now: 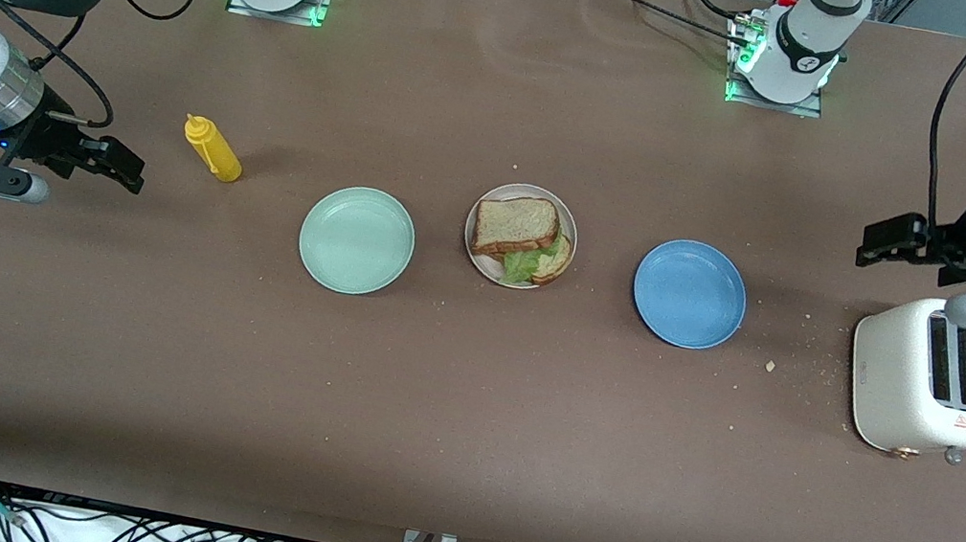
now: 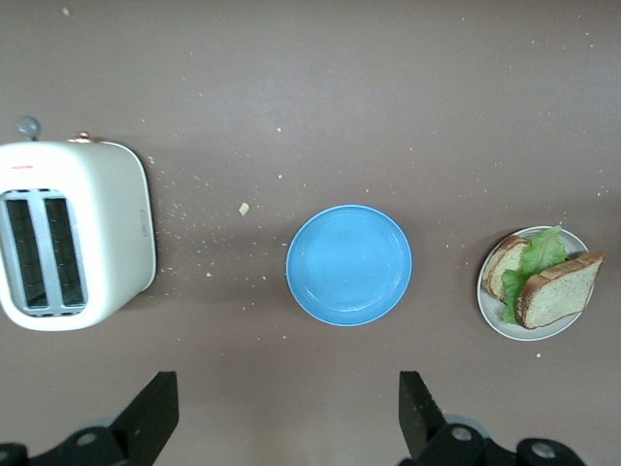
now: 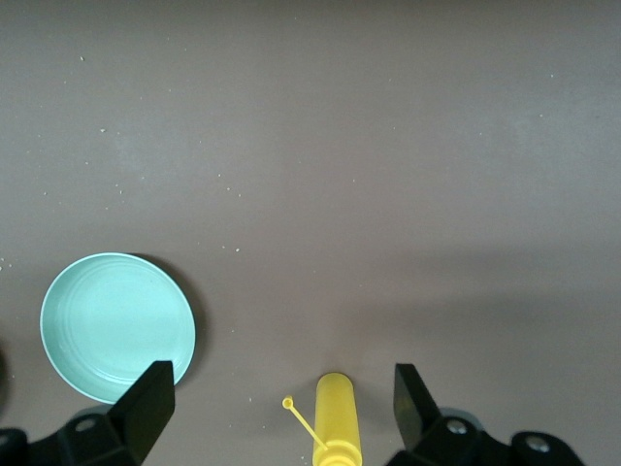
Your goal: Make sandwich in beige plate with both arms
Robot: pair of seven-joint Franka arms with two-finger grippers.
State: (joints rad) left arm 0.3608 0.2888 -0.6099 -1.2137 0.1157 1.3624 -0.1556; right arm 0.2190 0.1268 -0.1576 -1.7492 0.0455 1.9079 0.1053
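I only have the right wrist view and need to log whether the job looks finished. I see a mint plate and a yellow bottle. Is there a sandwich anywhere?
Observer: Yes. The sandwich lies on the beige plate, between the mint-green plate and the blue plate.
Operator: Is it complete?
Observer: It looks so: a bread slice on top, lettuce poking out toward the front camera, a second slice under it.
Operator: Where is the left tool?
Observer: The left tool is open, holds nothing, and is up beside the white toaster at the left arm's end.
Operator: And mine?
Observer: The right tool is open and holds nothing, by the yellow bottle.
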